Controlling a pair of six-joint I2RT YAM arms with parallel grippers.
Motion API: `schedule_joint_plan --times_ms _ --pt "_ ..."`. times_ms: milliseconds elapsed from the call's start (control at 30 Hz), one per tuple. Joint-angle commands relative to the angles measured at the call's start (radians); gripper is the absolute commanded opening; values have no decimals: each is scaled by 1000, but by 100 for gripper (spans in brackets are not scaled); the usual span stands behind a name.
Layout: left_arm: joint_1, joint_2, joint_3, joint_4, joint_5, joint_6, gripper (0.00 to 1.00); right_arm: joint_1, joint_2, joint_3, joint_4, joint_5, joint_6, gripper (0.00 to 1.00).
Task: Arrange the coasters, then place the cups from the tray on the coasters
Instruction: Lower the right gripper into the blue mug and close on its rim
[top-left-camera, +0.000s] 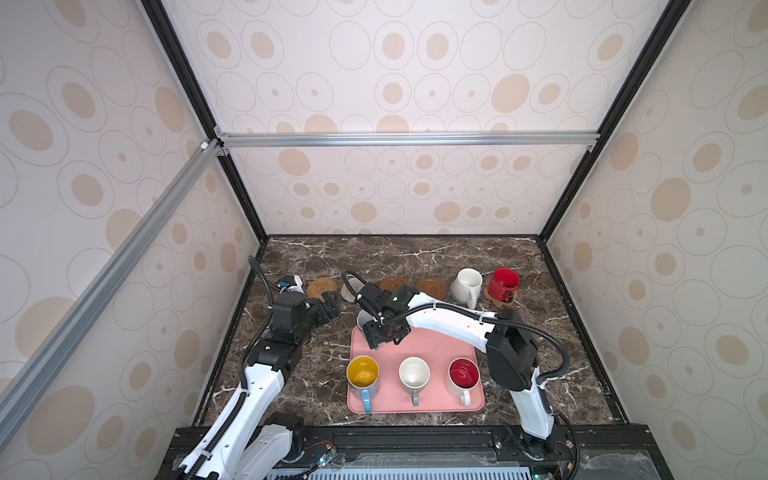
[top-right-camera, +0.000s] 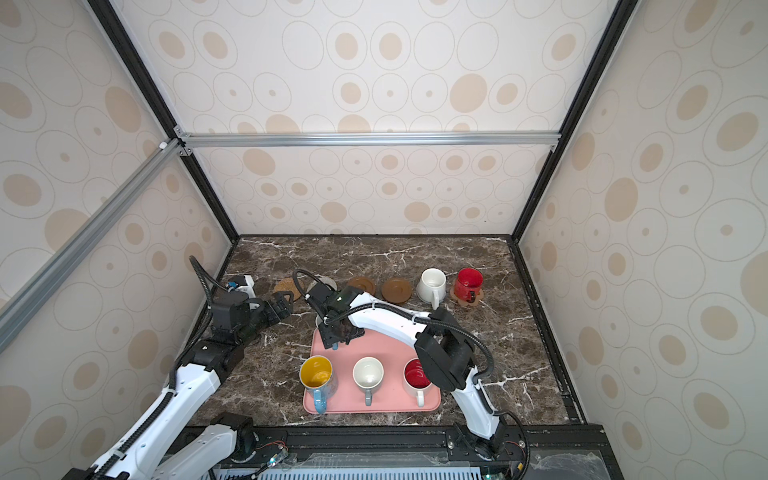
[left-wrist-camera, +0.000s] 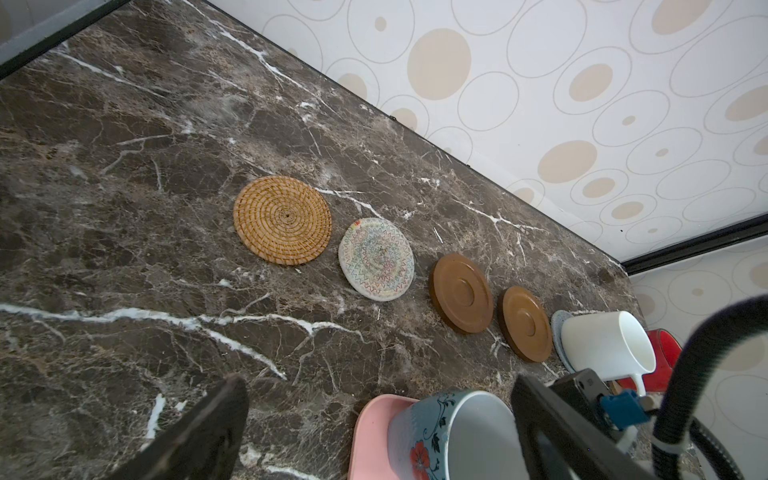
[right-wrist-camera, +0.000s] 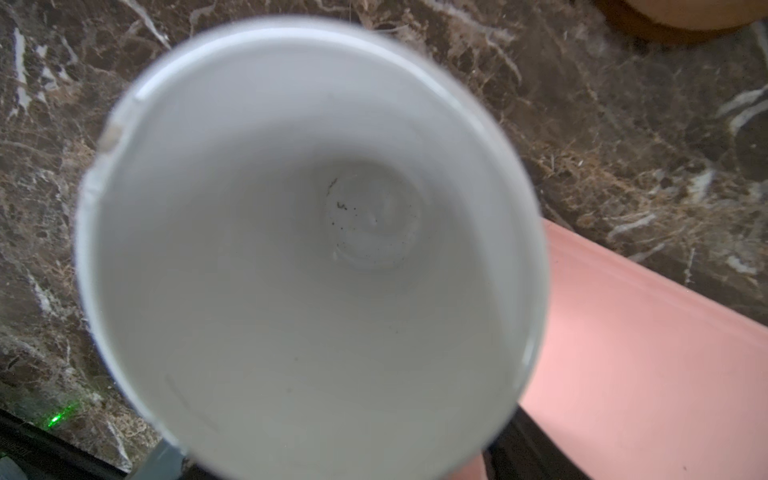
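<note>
The dark marble table takes up the whole floor of the booth. Both white arms lean in over it from the near edge. The right arm stretches across the middle, and the left arm bends over the table's left side.

The pink tray lies toward the near edge. Three mugs stand in a row along its near side, handles pointing at me: the patterned blue mug with yellow inside, the grey mug with white inside, and the white mug with red inside.

At the tray's far left corner is the light blue mug, flowered, its base hidden. The right gripper is down over it with its fingers on either side of it. I cannot tell whether they press on it. The left gripper hangs above bare table, near the rattan coaster, fingers spread wide and holding nothing.

Along the far side runs a line of coasters. From the left they are:
- the rattan coaster
- the cream woven coaster, just beside it
- two brown discs
- the grey-blue coaster, with the plain white mug on it
- the paw-shaped coaster, under the red mug
</note>
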Motion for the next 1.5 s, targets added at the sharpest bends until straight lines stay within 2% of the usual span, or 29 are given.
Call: schedule_joint_plan --times_ms 0,300,867,1233,1467 --pt "6 -14 7 1 4 -13 100 5 -35 -15 -34 34 9 71" --pt "6 -12 6 3 6 -13 100 7 -26 -23 0 5 -21 64" --pt "5 -12 4 7 9 -21 100 25 -4 -24 6 55 -58 43" --pt "6 -10 2 9 9 -22 100 31 20 -21 13 56 -70 33" --pt "6 -3 6 14 12 -22 100 33 36 -18 14 54 -75 30"
